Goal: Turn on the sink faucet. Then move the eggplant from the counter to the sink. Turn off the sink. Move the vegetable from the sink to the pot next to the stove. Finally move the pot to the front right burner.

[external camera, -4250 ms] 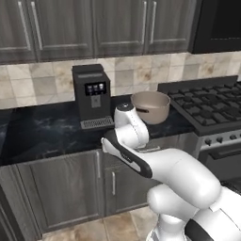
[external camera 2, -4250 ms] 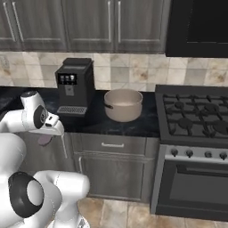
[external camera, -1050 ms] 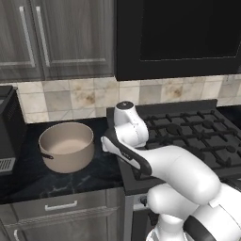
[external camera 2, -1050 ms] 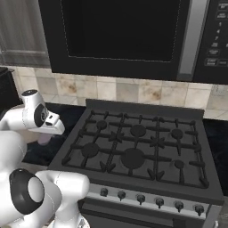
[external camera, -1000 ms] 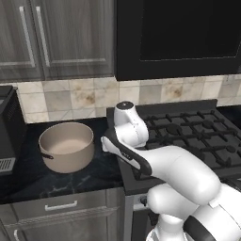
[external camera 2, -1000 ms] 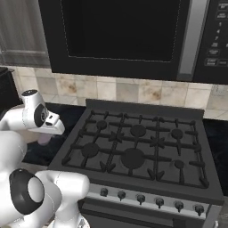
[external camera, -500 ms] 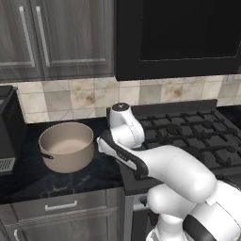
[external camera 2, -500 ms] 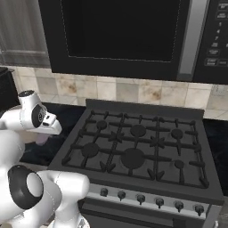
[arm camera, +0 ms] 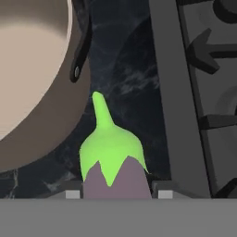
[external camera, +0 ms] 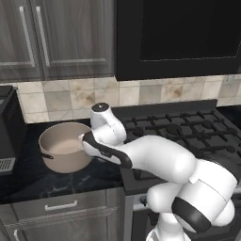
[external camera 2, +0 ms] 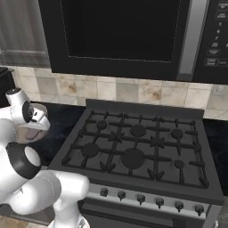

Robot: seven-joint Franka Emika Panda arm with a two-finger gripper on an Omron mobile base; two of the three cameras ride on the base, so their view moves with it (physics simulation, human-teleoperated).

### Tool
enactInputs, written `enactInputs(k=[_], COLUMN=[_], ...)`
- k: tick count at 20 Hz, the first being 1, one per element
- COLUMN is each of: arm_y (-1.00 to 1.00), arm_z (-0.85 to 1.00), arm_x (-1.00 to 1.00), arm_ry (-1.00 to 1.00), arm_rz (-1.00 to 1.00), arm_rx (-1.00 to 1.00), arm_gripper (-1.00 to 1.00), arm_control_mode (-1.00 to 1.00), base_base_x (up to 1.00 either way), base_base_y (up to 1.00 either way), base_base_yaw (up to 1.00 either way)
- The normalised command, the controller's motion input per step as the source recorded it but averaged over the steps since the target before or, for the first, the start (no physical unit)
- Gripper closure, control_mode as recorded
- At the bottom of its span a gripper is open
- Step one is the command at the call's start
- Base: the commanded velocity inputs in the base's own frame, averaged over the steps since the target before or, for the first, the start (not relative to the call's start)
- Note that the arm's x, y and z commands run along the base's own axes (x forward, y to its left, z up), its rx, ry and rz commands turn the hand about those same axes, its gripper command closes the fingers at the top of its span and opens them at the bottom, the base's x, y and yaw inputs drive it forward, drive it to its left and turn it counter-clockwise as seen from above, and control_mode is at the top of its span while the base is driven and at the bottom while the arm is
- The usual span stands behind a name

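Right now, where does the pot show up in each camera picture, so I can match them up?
Left base view: the pot sits left of centre on the black counter, just left of the stove.
Right base view: a sliver of it shows at the left edge, behind the arm.
Hand view: its pale inside is at the upper left, beside the eggplant.
Shared landmark: the stove's left edge.
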Motion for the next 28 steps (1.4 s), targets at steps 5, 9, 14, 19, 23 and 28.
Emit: enactInputs(k=[5, 9, 14, 19, 23, 28], arm_y=[0.43, 0.14, 0.19, 0.34, 0.43, 0.36], arm_z=[0.57, 0.52, 0.11, -0.23, -0.28, -0.04], arm_x=[0.09, 0.06, 0.3, 0.34, 0.35, 0.44], arm_ry=[0.0, 0.0, 0.0, 0.0, 0.0, 0.02], arm_rz=[-0.04, 0.0, 0.0, 0.0, 0.0, 0.0], arm_rx=[-0.04, -0.03, -0.04, -0.11, -0.12, -0.02], arm_gripper=[1.0, 1.0, 1.0, 1.0, 1.0, 1.0], arm_control_mode=[-1.0, -1.0, -1.0, -1.0, -1.0, -1.0], base_base_x=[0.0, 0.0, 0.0, 0.0, 0.0, 0.0], base_base_y=[0.0, 0.0, 0.0, 0.0, 0.0, 0.0], base_base_yaw=[0.0, 0.0, 0.0, 0.0, 0.0, 0.0])
